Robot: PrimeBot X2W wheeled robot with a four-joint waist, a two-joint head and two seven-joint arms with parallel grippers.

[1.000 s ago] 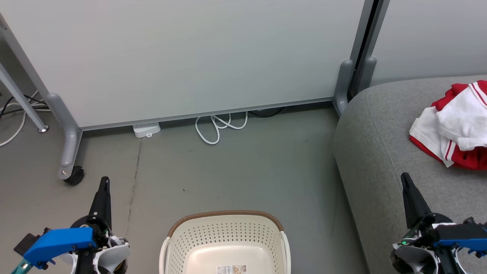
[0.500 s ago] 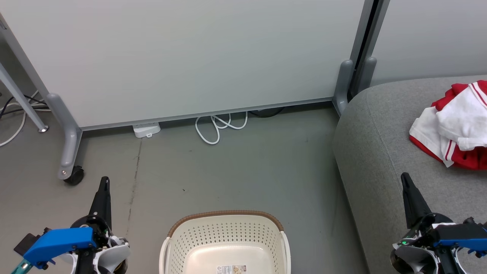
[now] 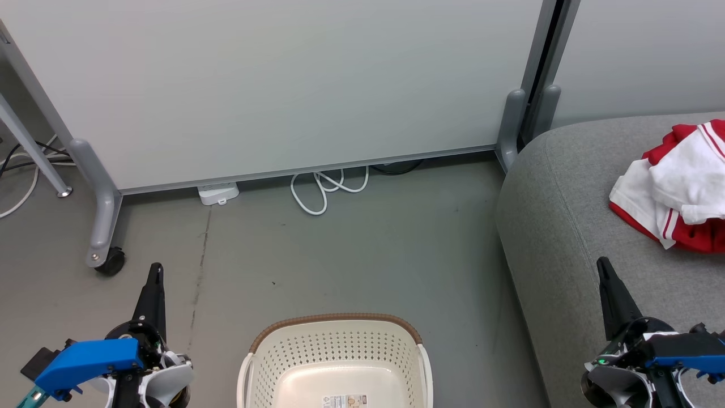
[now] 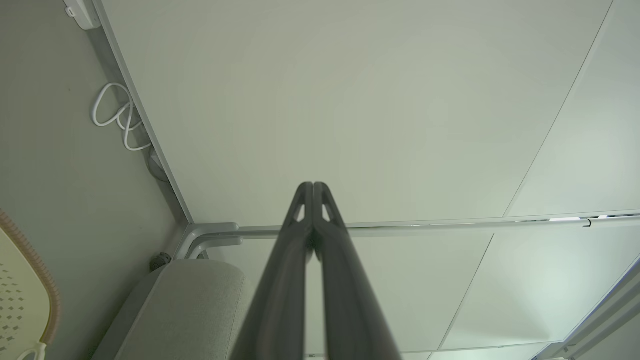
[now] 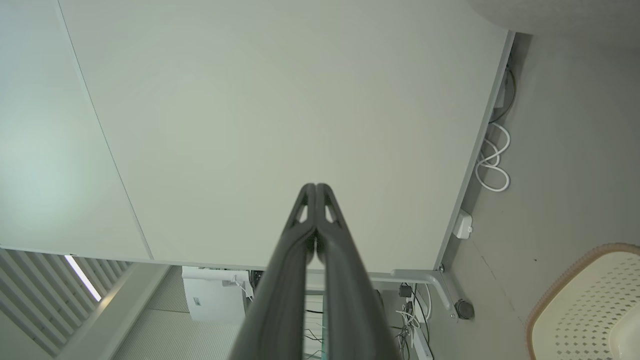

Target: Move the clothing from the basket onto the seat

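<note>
nothing is seen to have moved since the earlier frames: the clothing (image 3: 677, 187) is left heaped on the seat (image 3: 566, 226), toward its right side in the head view, with red jersey bunched under white panels and red stripes. it is judged light, soft and limp, likely to sag and trail when lifted; a hold would best be taken on a bunched fold or the red edge at the heap's near side, not on flat cloth. the basket (image 3: 334, 318) is set on the floor (image 3: 368, 255) near the seat, to its left and apart from it. its pale bottom and a printed label are laid bare in the part that is seen, so the task is judged not yet done. the left tool (image 4: 313, 187) is held above the floor left of the basket, its two dark fingers pressed together on nothing. the right tool (image 5: 316, 187) is seen against the seat's near part, well short of the clothing, its fingers likewise closed and holding nothing. behind, a white cable (image 3: 325, 190) is looped on the floor at the foot of a pale partition (image 3: 283, 85).
</note>
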